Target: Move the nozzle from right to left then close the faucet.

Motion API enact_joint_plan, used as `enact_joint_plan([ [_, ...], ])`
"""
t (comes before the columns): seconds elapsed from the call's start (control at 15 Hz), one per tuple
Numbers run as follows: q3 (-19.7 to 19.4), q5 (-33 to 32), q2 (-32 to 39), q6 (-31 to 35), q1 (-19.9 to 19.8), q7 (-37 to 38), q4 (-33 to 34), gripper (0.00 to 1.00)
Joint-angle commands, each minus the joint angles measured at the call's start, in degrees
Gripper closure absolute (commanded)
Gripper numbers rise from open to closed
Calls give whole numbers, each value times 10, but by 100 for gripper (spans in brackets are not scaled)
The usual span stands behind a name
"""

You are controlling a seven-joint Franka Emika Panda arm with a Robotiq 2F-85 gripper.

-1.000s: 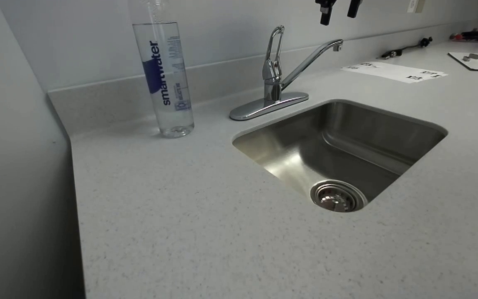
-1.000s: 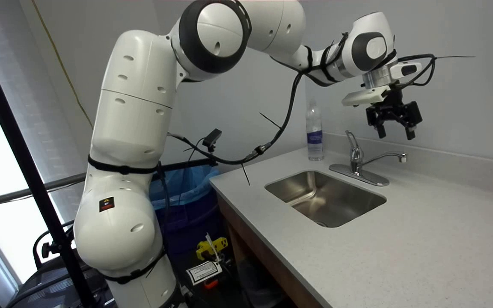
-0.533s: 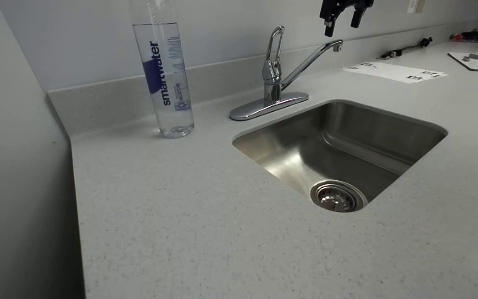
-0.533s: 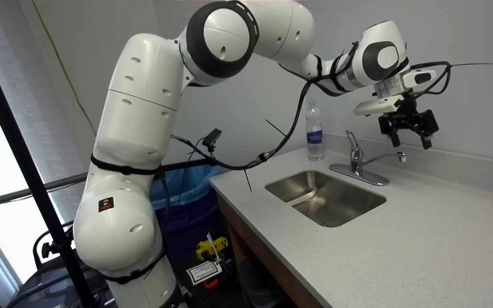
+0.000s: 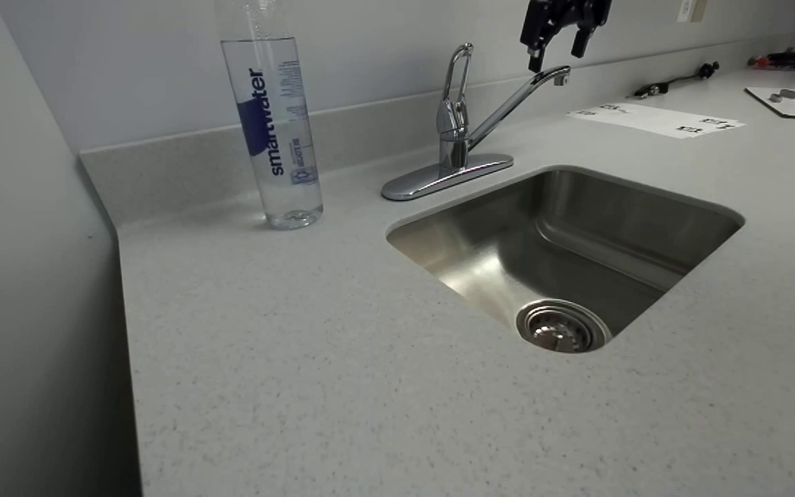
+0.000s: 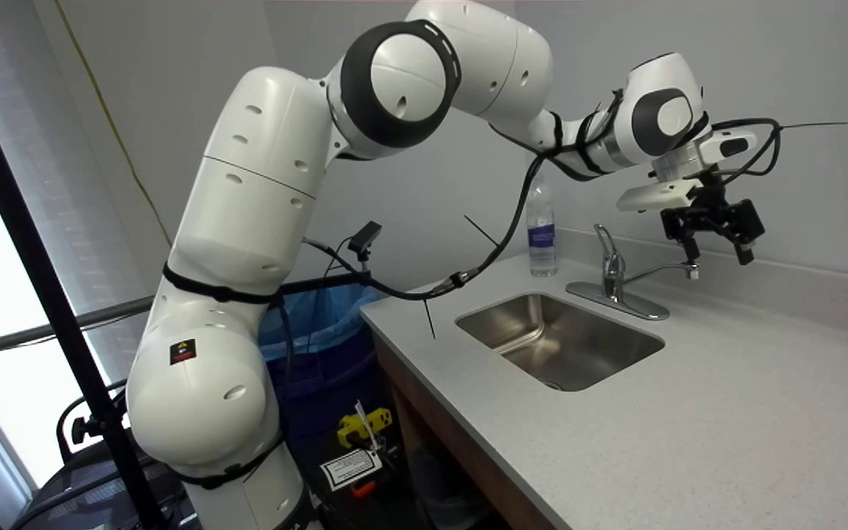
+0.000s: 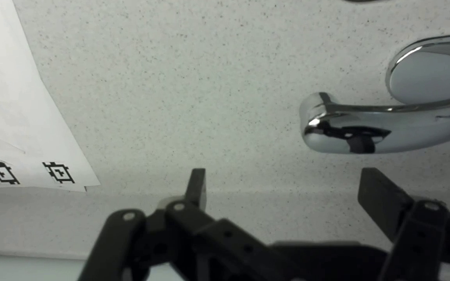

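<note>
Lower than a second ago, the gripper (image 5: 557, 61) hangs near the nozzle (image 5: 510, 108), jaws parted and empty; the nozzle points right from the faucet (image 5: 453, 153). Approaching seems underway; pushing leftward from the far side should follow.

- Franka Emika Panda arm (image 6: 277, 132): glossy white, rounded shells (image 6: 199, 397) with thin dark seams (image 6: 260, 178) and small oval recesses (image 6: 254, 109).
- Elbow joint (image 6: 403, 81): white-faced, with a broad charcoal ring (image 6: 356, 77); the smaller wrist joint (image 6: 674, 116), at far right, repeats the pattern.
- Black straps (image 6: 219, 292) round the near left shells.
- Dark label (image 6: 182, 351) with a yellow triangle (image 6: 182, 345) and a reddish lower band (image 6: 182, 357).
- Black cable (image 6: 521, 213) with a metallic connector (image 6: 458, 280) and thin zip-tie tails (image 6: 481, 230).
- Silver collar (image 6: 678, 163), off-white box (image 6: 656, 196) and dark-windowed white housing (image 6: 711, 149) near the wrist joint.
- Robotiq gripper (image 7: 284, 173): matte black links (image 7: 225, 236), pale round pins (image 7: 129, 216), flat dark finger pads (image 7: 381, 198).
</note>
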Motion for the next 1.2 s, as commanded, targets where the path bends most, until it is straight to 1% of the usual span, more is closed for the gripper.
enact_joint_plan([
  [0.0,-7,-12,20,7,6,18,26,0],
  [0.27,-4,-9,-2,2,5,8,-6,0],
  [0.53,9,5,-38,-10,1,-13,-49,0],
  [0.73,26,26,-72,-34,-4,-30,-79,0],
  [0.93,46,58,-110,-81,-8,-61,-116,0],
  [1.07,52,69,-129,-116,-8,-71,-135,0],
  [1.13,50,64,-135,-120,-6,-67,-141,0],
])
